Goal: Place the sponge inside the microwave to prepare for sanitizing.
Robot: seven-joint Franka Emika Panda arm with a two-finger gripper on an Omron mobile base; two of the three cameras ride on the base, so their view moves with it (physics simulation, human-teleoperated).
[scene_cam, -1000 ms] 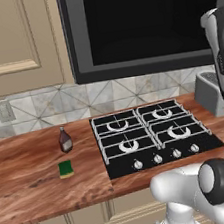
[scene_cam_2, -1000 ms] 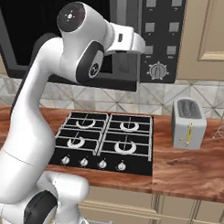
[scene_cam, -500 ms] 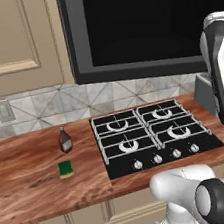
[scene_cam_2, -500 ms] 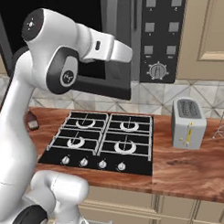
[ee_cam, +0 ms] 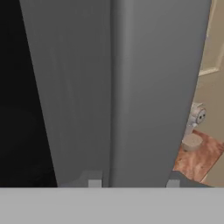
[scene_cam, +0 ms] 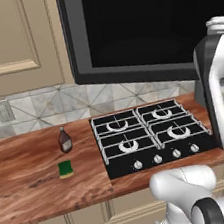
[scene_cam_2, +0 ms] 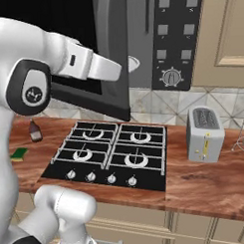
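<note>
The sponge (scene_cam: pixel 65 169), green on top with a yellow underside, lies flat on the wooden counter left of the stove, also seen as the sponge (scene_cam_2: pixel 18 154). The black microwave (scene_cam_2: pixel 177 42) hangs above the stove with its dark glass door (scene_cam: pixel 137 24) swung partly open. Its grey interior and white turntable (scene_cam_2: pixel 133 64) show past the door's edge. My gripper (ee_cam: pixel 133 183) is open, up at the door's grey edge (ee_cam: pixel 131 87), with the door's handle between the two fingertips. The sponge lies far below and to the left of it.
A small brown bottle (scene_cam: pixel 64 140) stands just behind the sponge. The black four-burner stove (scene_cam: pixel 150 136) sits under the microwave, and a silver toaster (scene_cam_2: pixel 204 133) is on the counter to its right. Beige cabinets flank the microwave.
The microwave door has swung further open toward the left, with my arm following it and dropping lower. The sponge and bottle have stayed put.
</note>
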